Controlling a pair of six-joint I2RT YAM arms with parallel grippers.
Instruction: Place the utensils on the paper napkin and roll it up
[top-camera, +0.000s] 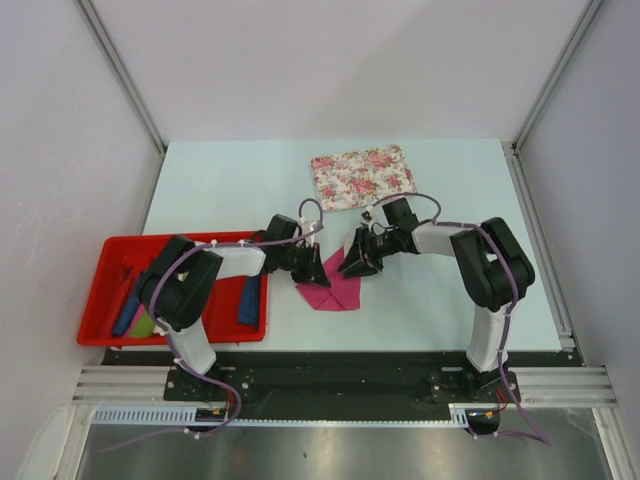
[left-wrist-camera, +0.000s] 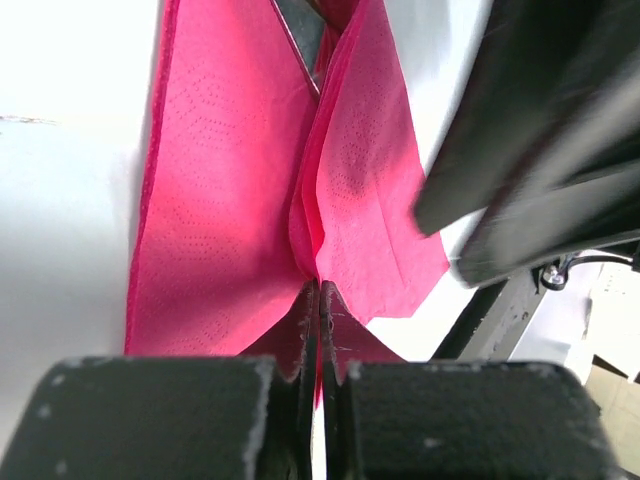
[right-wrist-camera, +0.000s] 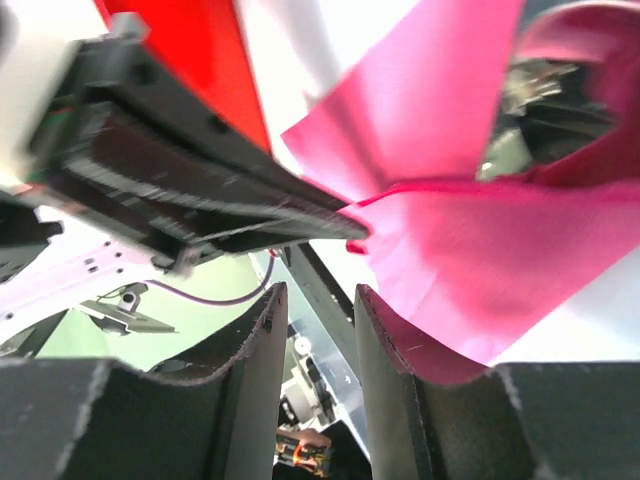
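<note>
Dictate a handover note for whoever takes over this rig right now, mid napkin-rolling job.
Left end effector: shut, pinching a raised fold of the paper napkin.
Right end effector: open beside that fold, holding nothing.
Napkin sits between the arms, folded over; one metal utensil shows inside the fold.
Done: utensil on napkin, folding begun.
Left: roll it up.

- The paper napkin (top-camera: 328, 292) lies on the table (top-camera: 230, 190), near its front edge and between my two arms.
- A utensil (left-wrist-camera: 303, 40) sits inside the napkin's fold.
- My left gripper (top-camera: 318, 270) is at the napkin's raised fold, near its middle, and my right gripper (top-camera: 352, 268) is just beside it on the right.
- The placemat (top-camera: 362, 177) lies behind both grippers, toward the table's far side.
- The tray (top-camera: 105, 270) sits left of the napkin, at the table's left edge, with napkin rolls (top-camera: 249, 300) in it.
</note>
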